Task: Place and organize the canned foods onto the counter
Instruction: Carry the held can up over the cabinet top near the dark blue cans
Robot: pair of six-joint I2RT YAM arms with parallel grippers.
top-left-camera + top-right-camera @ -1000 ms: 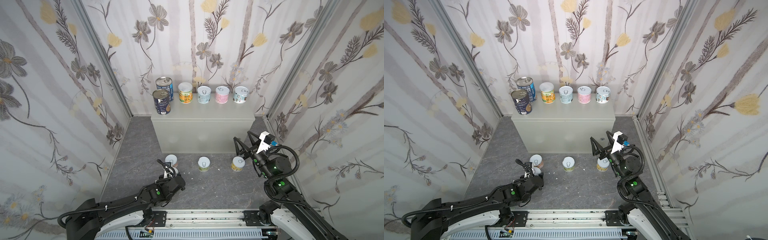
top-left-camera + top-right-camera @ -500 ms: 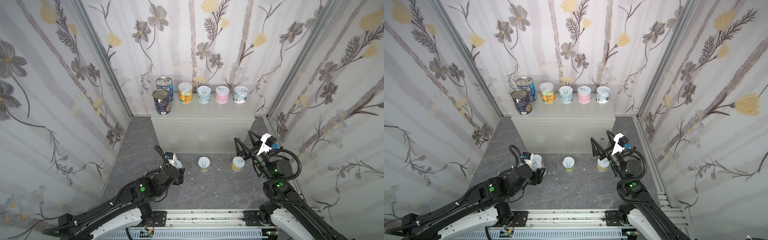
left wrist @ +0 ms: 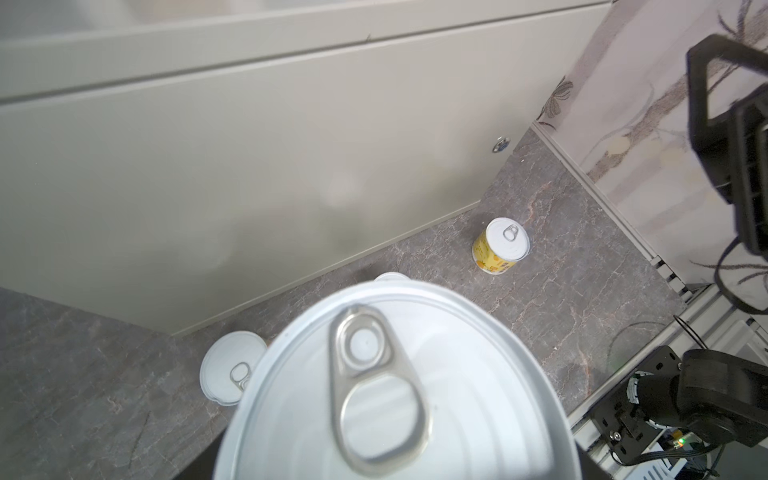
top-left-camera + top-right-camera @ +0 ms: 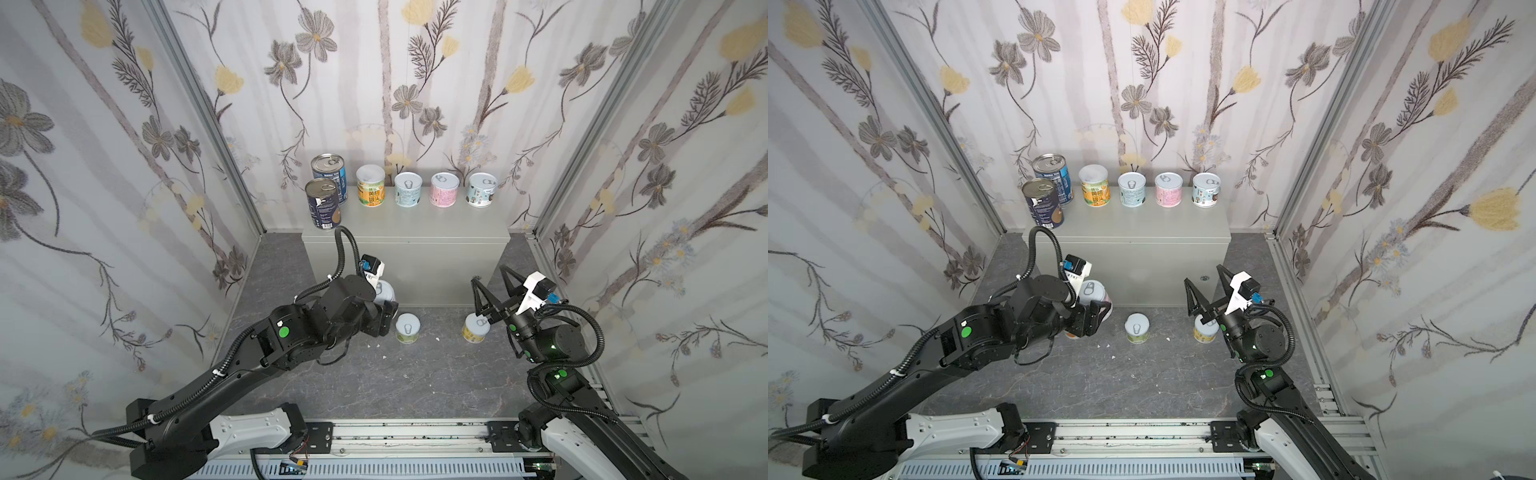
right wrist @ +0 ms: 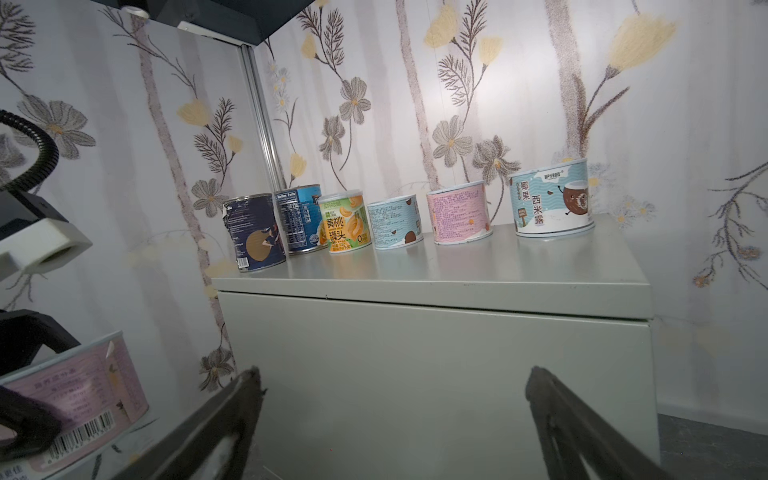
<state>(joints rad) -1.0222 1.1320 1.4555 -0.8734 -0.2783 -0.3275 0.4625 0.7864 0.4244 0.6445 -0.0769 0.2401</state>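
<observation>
**Lilac can (image 5: 75, 395) aloft, and a counter (image 4: 415, 232) lip to clear**

My left gripper (image 4: 1094, 309) is clamped on the short lilac-labelled can, holding it upright and off the floor, just in front of the counter's left half. Its white lid fills the left wrist view. My right gripper (image 4: 488, 275) is spread wide and empty, pointing at the counter's front above the yellow can (image 4: 476, 328).

Six cans are on top already: two dark-blue cans (image 4: 323, 203) at the left end and four short ones in a row along the wall. Three more wait on the floor: the yellow one, a green one (image 4: 407, 328) in the middle, and one right under my left wrist (image 3: 230, 374).

As I judge it, the main risk is height. The can looks lower than the counter top, so moving forward too soon would drive it into the front panel and twist it out of my grip. The nearer dark-blue can stands at the left front corner, and my wrist or its looping cable could topple it. Dipping on the way would knock the can beneath me. A tilted release could send the can rolling.
</observation>
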